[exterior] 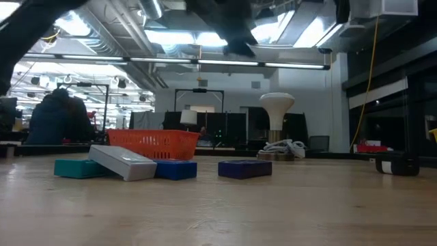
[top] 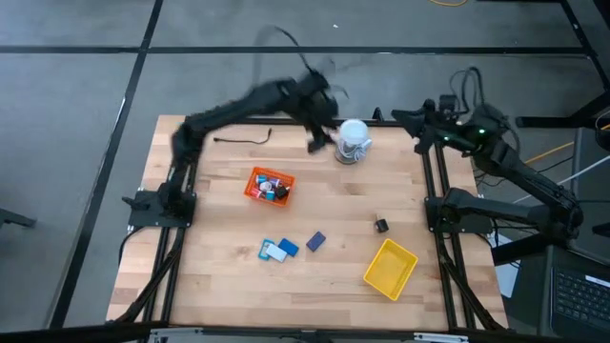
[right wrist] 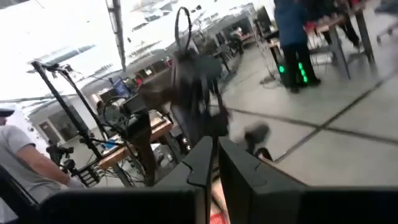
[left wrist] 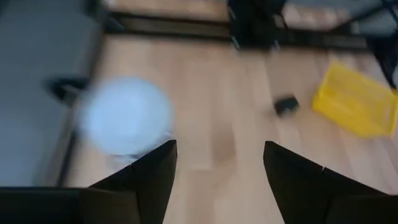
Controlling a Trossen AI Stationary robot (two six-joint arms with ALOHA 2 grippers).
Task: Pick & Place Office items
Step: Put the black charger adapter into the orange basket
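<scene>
My left gripper [top: 317, 143] hovers open over the far middle of the table, just left of the white lamp [top: 353, 141]; its wrist view shows the open fingers [left wrist: 221, 162] above bare wood beside the blurred lamp [left wrist: 124, 115]. Several small office items lie in the orange tray [top: 270, 186]. Light blue and white blocks [top: 276, 251] and a navy block [top: 315, 241] rest on the table near its front, and a black piece [top: 381, 226] lies alone to the right [left wrist: 286, 104]. My right gripper [top: 412, 119] waits shut [right wrist: 211, 165] at the far right edge.
A yellow mesh tray [top: 391, 269] sits at the near right [left wrist: 354, 99]. A black cord [top: 243, 140] lies near the far left edge. The low view shows the blocks [exterior: 123, 162] in front of the orange tray [exterior: 153, 143]. People stand in the room beyond.
</scene>
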